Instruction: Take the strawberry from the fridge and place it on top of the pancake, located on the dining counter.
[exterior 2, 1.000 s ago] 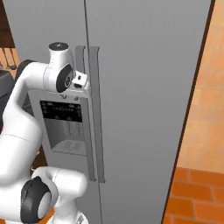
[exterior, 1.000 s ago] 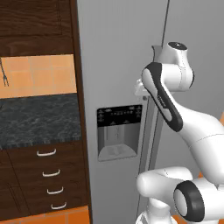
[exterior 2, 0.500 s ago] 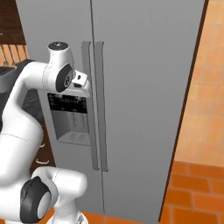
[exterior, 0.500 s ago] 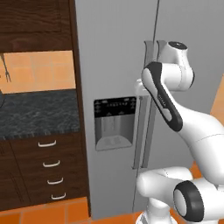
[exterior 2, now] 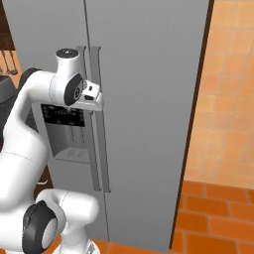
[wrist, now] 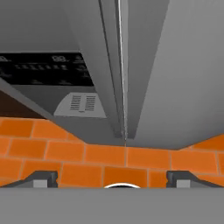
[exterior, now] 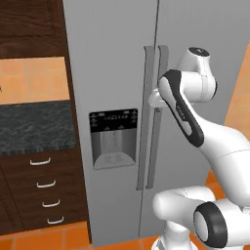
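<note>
The big grey fridge stands tall with both doors closed. I cannot see inside it, so I cannot see any red fruit. Two long handles run down the middle of the fridge, side by side. A black water dispenser sits on the door left of the handles.

The robot's gripper is up close to the fridge, right by the handles. In the hand view its two fingers are far apart, one on each side, with nothing between them. The handles and the line where the doors meet lie in front of the fingers, not touching them.

Left of the fridge is a dark speckled worktop with brown drawers under it. Orange floor tiles lie below the fridge.
</note>
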